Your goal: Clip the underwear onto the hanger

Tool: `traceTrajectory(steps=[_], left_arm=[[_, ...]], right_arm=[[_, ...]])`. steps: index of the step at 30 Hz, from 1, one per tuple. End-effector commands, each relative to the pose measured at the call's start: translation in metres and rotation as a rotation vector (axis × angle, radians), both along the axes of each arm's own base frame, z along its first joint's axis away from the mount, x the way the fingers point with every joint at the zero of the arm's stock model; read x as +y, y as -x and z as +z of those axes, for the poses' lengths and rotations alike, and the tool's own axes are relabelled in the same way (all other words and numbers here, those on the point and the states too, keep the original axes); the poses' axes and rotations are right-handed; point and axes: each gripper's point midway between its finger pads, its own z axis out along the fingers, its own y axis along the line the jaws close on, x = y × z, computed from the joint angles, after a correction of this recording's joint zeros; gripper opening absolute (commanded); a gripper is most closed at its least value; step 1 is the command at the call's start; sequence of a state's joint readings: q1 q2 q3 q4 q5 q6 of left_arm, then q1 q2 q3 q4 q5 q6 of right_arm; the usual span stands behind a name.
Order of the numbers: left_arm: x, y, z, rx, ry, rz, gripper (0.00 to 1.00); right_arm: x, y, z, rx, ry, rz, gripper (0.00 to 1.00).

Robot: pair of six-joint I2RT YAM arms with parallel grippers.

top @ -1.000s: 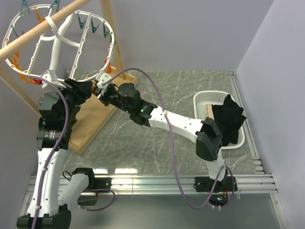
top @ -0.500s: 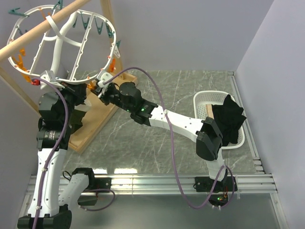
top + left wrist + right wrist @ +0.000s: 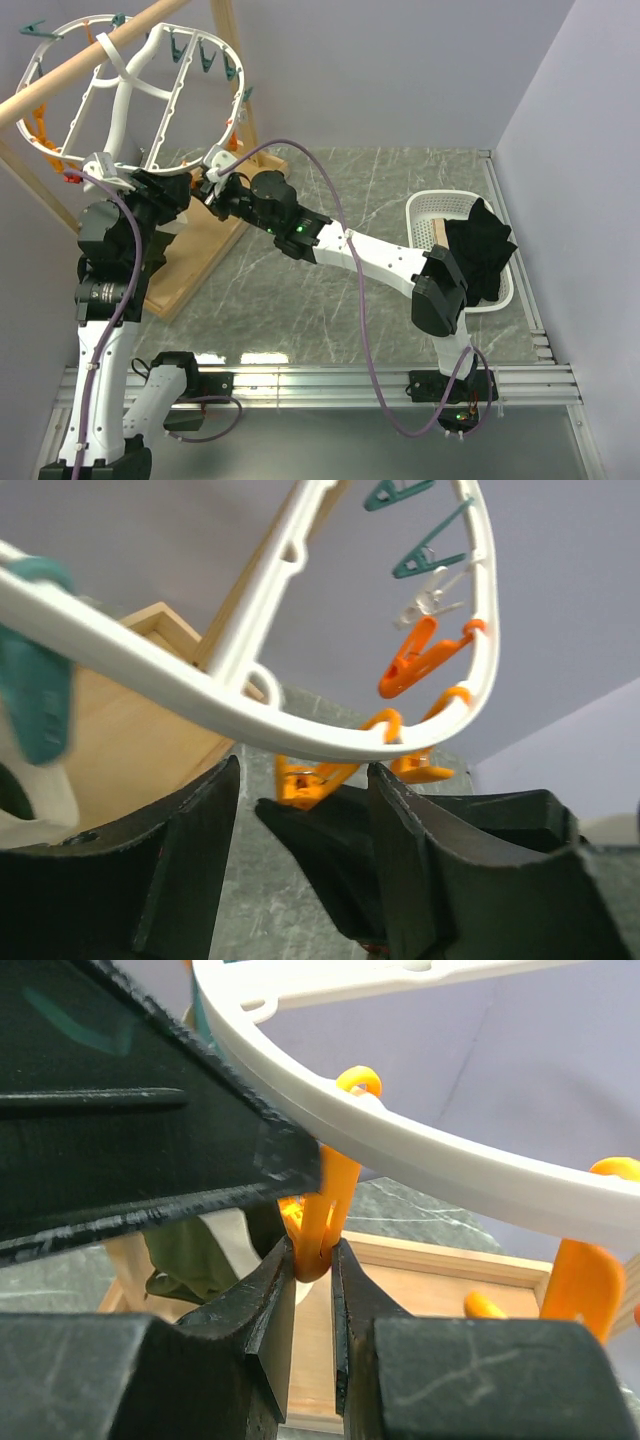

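**2 grippers meet at the hanger's near rim**

Both arms are up at the far left corner, right under the hanger (image 3: 118, 105). It hangs tilted from the wooden pole (image 3: 70, 75), above the wooden stand base (image 3: 195, 255). The right arm stretches across the counter (image 3: 330, 310) from the near right. Its right gripper (image 3: 312, 1252) is clamped tight on 1 orange clothespin (image 3: 335, 1190) dangling from the white rim, with both fingers pressing the pin's lower end from either side.

The left gripper (image 3: 302, 768) comes up from beneath, just left of its partner, released and spread wide. The rim curves across above the gap, and whether either finger touches the plastic I cannot tell. More orange clothespins (image 3: 425, 665) hang along that curve, with 2 teal clothespins (image 3: 430, 555) farther round.

And the underwear (image 3: 185, 1255)? A fold of olive-green fabric shows in the right wrist view, just left of the pinched pin. It sits beneath the left gripper's black finger (image 3: 130, 1110) and over the wooden base. What holds it up is hidden.

Well away on the right side of the counter sits the white basket (image 3: 425, 215), with the black garment (image 3: 485, 250) heaped in it.
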State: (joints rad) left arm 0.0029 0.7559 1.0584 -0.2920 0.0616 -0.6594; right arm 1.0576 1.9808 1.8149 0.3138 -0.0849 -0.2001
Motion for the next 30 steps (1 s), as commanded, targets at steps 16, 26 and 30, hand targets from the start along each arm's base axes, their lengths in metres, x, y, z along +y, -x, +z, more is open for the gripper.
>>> traceTrajectory(steps=[16,26,30], left_arm=[[-0.008,-0.021,0.020,-0.057,0.045,-0.032,0.61],[0.000,-0.026,0.013,-0.025,0.027,0.010,0.54],[0.002,-0.025,0.017,-0.039,0.027,0.023,0.49]], right_arm=[[0.001,0.020,0.044,-0.051,-0.083,0.043,0.00],[0.000,0.021,0.043,-0.052,-0.083,0.049,0.00],[0.000,0.021,0.043,-0.052,-0.083,0.050,0.00]])
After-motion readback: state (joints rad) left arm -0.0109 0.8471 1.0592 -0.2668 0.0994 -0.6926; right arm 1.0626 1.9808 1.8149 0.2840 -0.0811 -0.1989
